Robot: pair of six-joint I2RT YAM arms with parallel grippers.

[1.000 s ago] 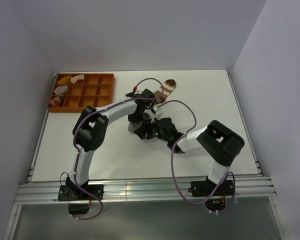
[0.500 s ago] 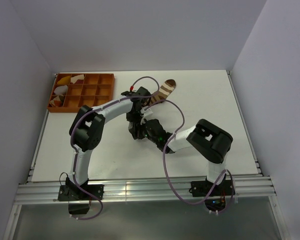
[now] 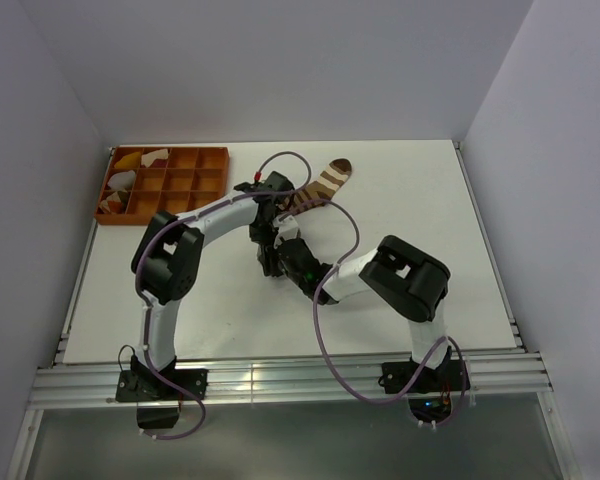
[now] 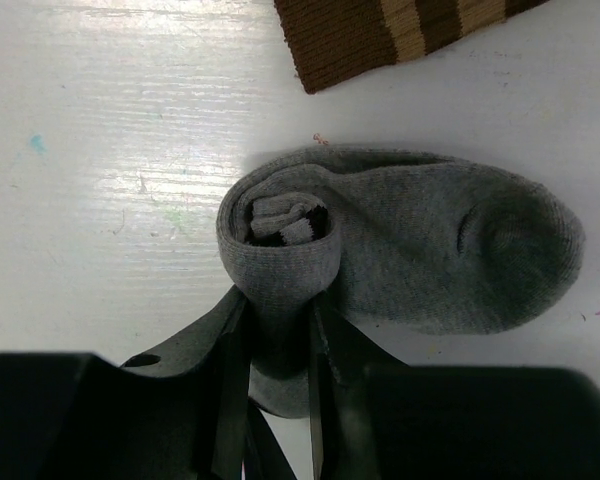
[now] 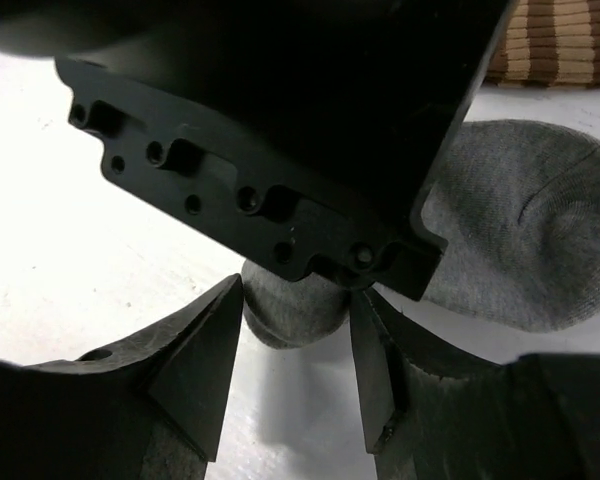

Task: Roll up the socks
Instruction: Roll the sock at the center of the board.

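The grey sock (image 4: 430, 240) lies on the white table, its cuff end rolled into a tube with the dark-striped cuff inside. My left gripper (image 4: 275, 310) is shut on that roll. My right gripper (image 5: 295, 300) is open, its jaws on either side of the roll's end (image 5: 290, 305), just under the left gripper's body (image 5: 280, 120). The brown striped sock (image 3: 320, 185) lies flat just beyond; its cuff shows in the left wrist view (image 4: 380, 35). In the top view both grippers (image 3: 275, 258) meet mid-table and hide the grey sock.
An orange compartment tray (image 3: 165, 150) stands at the back left with yellow and white cloth pieces (image 3: 128, 160) in its left cells. White walls enclose the table on three sides.
My right arm has swung left and brought its gripper up against the left gripper at the roll. The left gripper has stayed in place with the grey sock.
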